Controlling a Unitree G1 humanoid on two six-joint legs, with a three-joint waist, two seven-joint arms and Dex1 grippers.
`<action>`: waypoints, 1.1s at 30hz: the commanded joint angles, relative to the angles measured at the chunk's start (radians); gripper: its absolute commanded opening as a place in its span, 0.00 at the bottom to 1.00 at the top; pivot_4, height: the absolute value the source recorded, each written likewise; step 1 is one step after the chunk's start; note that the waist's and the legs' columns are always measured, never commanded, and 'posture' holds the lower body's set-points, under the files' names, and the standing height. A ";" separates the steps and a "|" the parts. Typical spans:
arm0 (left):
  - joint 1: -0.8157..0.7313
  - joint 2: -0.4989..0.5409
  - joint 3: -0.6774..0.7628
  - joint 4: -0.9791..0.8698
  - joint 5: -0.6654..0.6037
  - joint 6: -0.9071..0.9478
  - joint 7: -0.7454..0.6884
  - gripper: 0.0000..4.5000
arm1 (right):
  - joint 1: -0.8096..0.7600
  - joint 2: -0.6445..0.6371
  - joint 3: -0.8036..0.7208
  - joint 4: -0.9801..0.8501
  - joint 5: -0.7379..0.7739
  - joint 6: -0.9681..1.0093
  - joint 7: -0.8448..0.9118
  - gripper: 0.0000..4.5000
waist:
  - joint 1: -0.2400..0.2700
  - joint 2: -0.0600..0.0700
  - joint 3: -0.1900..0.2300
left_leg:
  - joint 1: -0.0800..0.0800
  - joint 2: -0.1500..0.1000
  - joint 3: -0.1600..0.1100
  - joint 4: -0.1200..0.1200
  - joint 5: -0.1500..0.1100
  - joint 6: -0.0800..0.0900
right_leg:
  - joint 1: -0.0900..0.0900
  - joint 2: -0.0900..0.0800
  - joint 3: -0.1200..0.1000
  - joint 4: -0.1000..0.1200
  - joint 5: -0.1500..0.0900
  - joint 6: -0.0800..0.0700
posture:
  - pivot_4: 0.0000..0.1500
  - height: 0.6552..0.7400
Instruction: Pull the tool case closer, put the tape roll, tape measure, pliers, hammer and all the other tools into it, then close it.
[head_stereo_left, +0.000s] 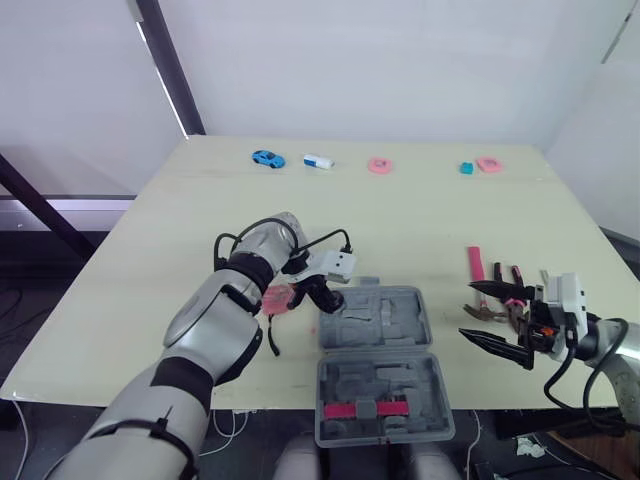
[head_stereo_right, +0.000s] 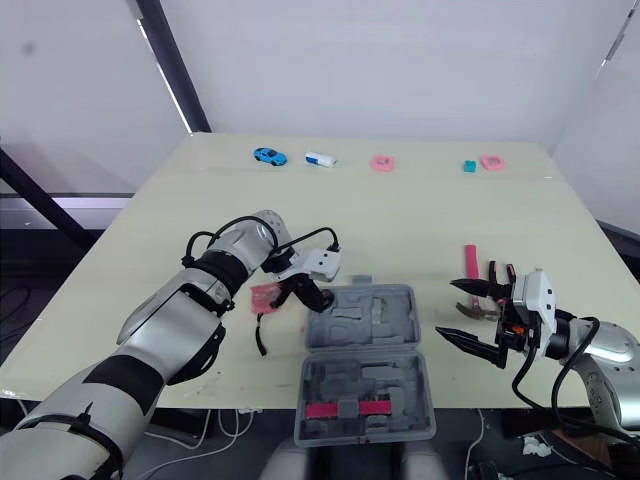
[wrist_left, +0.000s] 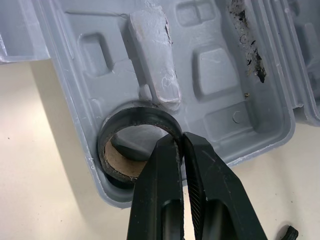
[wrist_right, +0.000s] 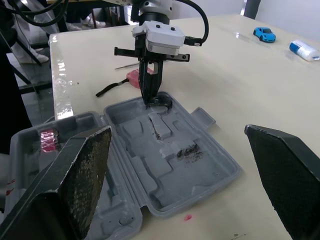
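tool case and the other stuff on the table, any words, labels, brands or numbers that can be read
No text can be read in any view.
tool case: moulded recesses only, no lettering shows.
tape roll: plain black rim and brown core, no print.
tape measure: too small to read any label.
white and blue object at the table's far edge: any print is too small to read.

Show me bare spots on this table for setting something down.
Free: the middle band of the table between the far row (toy car, pink ring) and the tool case; also the near left corner. Crowded: right of the case, where hammer and pliers lie by the open right tool, and its left side, with tape measure and left tool.
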 joint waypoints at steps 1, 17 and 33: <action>-0.029 -0.007 0.029 -0.003 0.004 -0.021 -0.043 0.04 | 0.003 -0.001 -0.021 -0.019 0.009 -0.025 -0.002 1.00 | 0.000 0.000 0.000 | 0.000 0.000 0.000 0.000 0.000 0.000 | 0.000 0.000 0.000 0.000 0.000 0.000 | 1.00 0.99; -0.037 -0.005 0.046 -0.007 0.020 -0.032 -0.052 0.94 | 0.005 0.002 -0.008 -0.019 0.005 -0.031 -0.013 1.00 | 0.000 0.000 0.000 | 0.000 0.000 0.000 0.000 0.000 0.000 | 0.000 0.000 0.000 0.000 0.000 0.000 | 1.00 0.99; -0.040 0.060 0.061 -0.083 -0.222 0.038 -0.052 0.99 | 0.015 0.011 -0.012 -0.022 0.011 -0.036 -0.017 1.00 | -0.004 0.000 0.000 | 0.000 0.000 -0.001 0.000 0.000 0.000 | 0.000 0.000 0.000 0.000 0.000 0.000 | 1.00 0.99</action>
